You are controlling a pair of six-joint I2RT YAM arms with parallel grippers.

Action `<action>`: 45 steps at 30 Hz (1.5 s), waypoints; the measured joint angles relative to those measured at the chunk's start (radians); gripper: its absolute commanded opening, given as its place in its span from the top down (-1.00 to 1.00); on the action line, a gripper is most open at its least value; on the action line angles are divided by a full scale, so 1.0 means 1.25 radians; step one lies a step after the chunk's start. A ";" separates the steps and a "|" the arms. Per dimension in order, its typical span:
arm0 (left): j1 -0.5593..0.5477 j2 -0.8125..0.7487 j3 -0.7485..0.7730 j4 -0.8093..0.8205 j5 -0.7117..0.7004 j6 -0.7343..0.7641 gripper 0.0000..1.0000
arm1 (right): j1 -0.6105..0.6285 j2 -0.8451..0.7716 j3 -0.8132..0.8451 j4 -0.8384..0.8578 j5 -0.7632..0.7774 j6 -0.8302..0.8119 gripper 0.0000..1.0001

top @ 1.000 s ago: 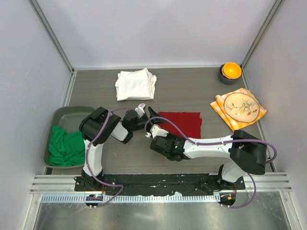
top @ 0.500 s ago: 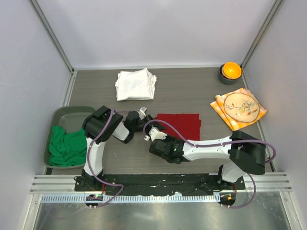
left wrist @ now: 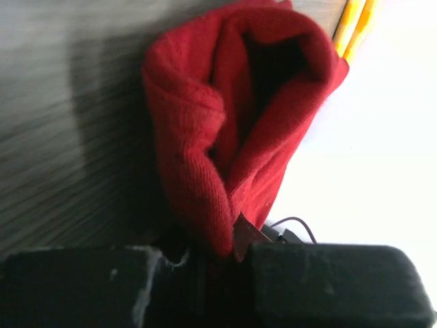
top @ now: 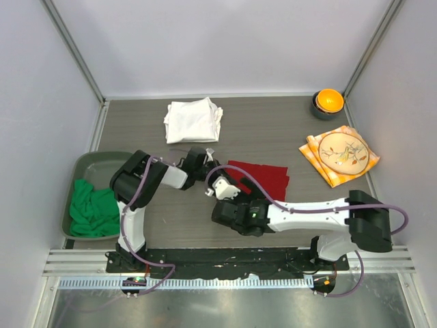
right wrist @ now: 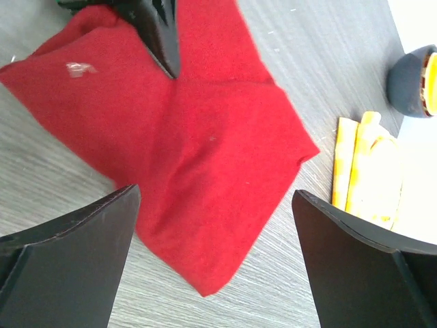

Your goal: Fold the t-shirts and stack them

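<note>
The red t-shirt [top: 258, 176] lies folded at the table's middle, its small white neck label [right wrist: 80, 68] showing. My left gripper [top: 207, 162] is shut on its left edge, and a fold of red cloth [left wrist: 232, 123] rises out of the closed jaws [left wrist: 229, 254]. My right gripper [top: 221, 184] hovers just near-left of the shirt, open wide [right wrist: 215, 256] and holding nothing. The white t-shirt [top: 193, 120] lies folded at the back. The green t-shirt [top: 94, 208] is bunched in the grey bin [top: 102, 160] on the left.
An orange patterned cloth [top: 339, 154] lies at the right. A dark bowl with an orange inside [top: 328, 102] stands in the back right corner. Frame posts and pale walls close in the table.
My left gripper moved down a little and closed on the red shirt's left edge. My right gripper opened, let go of the cloth and drew back a little.
</note>
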 measured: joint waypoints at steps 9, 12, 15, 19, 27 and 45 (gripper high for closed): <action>0.019 -0.022 0.350 -0.500 -0.074 0.233 1.00 | -0.026 -0.140 0.035 -0.058 0.117 0.117 -1.00; 0.034 -0.010 0.507 -0.623 -0.092 0.297 1.00 | -0.054 -0.137 0.036 -0.080 0.130 0.161 -0.99; 0.046 0.028 0.667 -0.705 -0.106 0.356 1.00 | -0.075 -0.128 0.036 -0.094 0.130 0.198 -0.99; 0.061 0.103 0.824 -0.775 -0.111 0.403 1.00 | -0.077 -0.116 0.036 -0.092 0.128 0.235 -1.00; 0.104 0.316 1.117 -0.927 -0.100 0.463 1.00 | -0.094 -0.099 0.028 -0.063 0.108 0.301 -1.00; 0.223 0.311 1.139 -0.869 -0.003 0.462 1.00 | -0.115 -0.052 -0.011 0.025 0.038 0.319 -0.99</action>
